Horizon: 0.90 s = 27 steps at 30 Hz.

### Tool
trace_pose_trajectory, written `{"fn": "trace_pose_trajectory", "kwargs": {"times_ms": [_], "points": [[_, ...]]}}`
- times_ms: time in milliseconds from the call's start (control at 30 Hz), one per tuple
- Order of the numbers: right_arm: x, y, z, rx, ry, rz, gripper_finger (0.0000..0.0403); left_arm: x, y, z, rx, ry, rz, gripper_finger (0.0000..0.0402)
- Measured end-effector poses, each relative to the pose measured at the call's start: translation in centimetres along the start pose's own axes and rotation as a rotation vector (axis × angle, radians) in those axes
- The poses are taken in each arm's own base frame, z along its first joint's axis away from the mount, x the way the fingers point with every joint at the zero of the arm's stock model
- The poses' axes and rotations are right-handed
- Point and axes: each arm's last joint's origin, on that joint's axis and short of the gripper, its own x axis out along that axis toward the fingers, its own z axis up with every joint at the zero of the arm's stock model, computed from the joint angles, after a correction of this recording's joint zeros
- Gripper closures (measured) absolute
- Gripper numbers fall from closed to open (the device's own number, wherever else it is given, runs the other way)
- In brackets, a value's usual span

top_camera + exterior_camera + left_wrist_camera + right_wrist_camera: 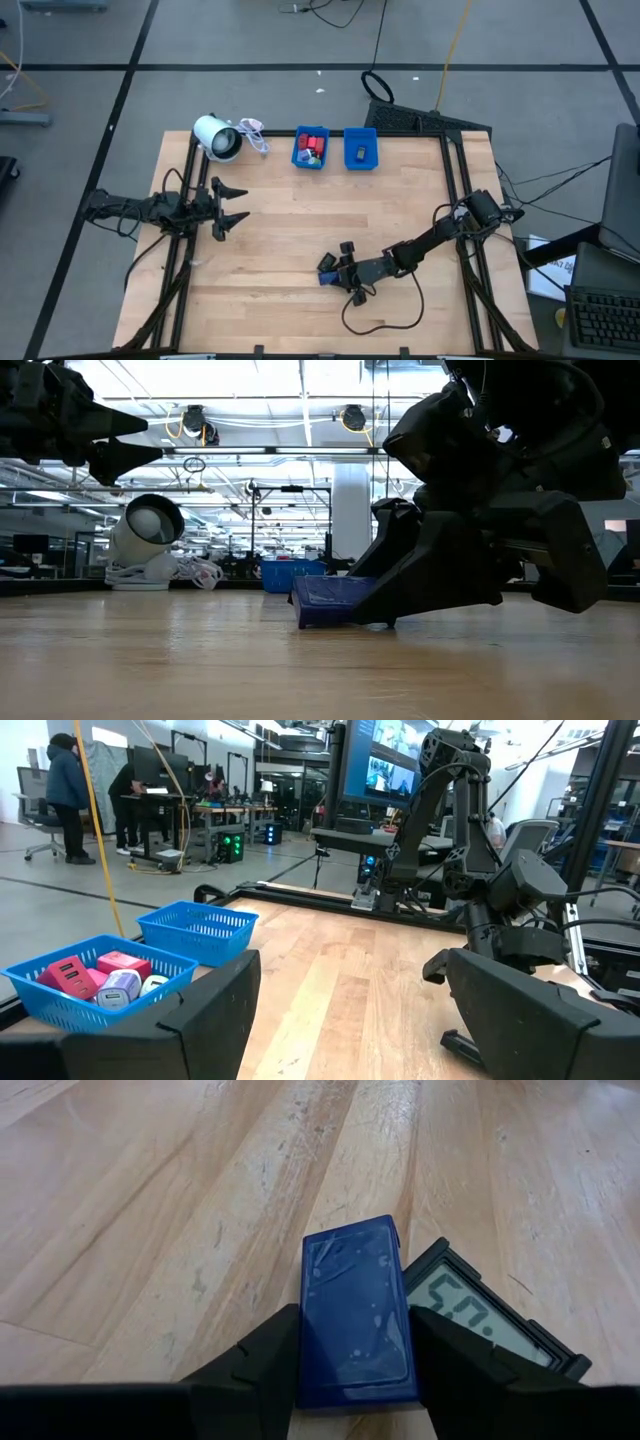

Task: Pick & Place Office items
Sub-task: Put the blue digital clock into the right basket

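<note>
My right gripper [330,270] is down at the table's near middle, shut on a flat dark-blue rectangular block [355,1310]. The block also shows in the low view [325,602], on or just above the wood. A dark piece with a grey number display [480,1315] lies on the table right beside the block, partly under one finger. My left gripper [235,205] hangs open and level at the table's left side, holding nothing. Several small red, blue and green pieces [312,146] lie in the left blue bin [298,158]. The right blue bin [372,158] holds a dark piece [359,153]. My right gripper pinches the blue block's two long edges [400,1350] between its two fingers, at the block's near end. The fingers [270,1350] slant down from the table's right and lie along the block. The block's far end [308,615] sits low at the table; whether it touches, I cannot tell.
A white lamp [217,137] with a loose white cord [255,135] stands at the far left, beside the bins. Bare wood spreads between the two arms. In the left wrist view, people stand at desks beyond the table.
</note>
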Motion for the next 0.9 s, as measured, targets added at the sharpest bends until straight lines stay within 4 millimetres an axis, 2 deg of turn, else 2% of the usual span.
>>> {"fn": "trace_pose_trajectory", "kwargs": {"times_ms": [900], "points": [[-0.01, -0.36, 0.12, 0.003, -0.005, -0.006, 0.0244, 0.0, 0.0, 0.0, 0.0, 0.0, 0.0, 0.0078]]}}
